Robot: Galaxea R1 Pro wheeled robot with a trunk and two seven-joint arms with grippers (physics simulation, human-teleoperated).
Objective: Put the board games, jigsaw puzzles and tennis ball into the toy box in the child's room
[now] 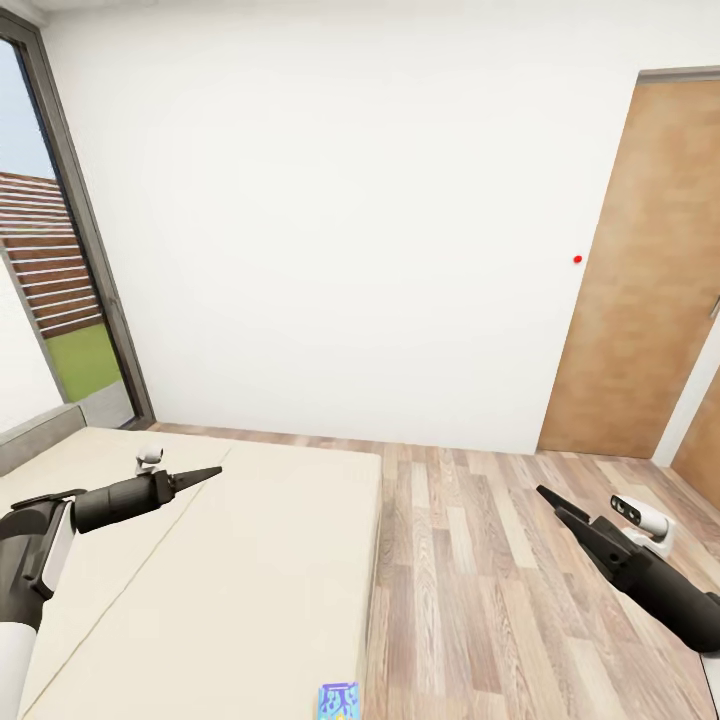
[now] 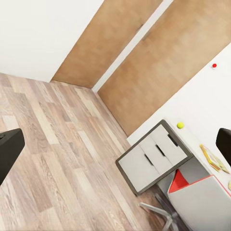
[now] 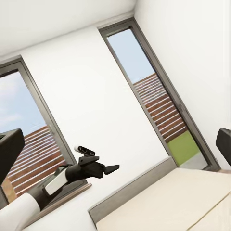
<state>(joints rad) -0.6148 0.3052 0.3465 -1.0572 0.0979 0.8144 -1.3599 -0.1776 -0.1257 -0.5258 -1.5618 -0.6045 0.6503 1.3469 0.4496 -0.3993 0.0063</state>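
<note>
Board game (image 1: pixel 339 701): small blue printed box, lay flat at the near edge of the bed (image 1: pixel 250 560); judged light, stiff, slick-faced, best pinched across its short sides; left gripper (image 1: pixel 205 474) and right gripper (image 1: pixel 548 497) both hovered empty, jaw opening indeterminable.

Matt beige cloth bed (image 1: pixel 250 560), wood-plank floor (image 1: pixel 480 580) w/ grain, smooth wood door (image 1: pixel 640 280).
</note>
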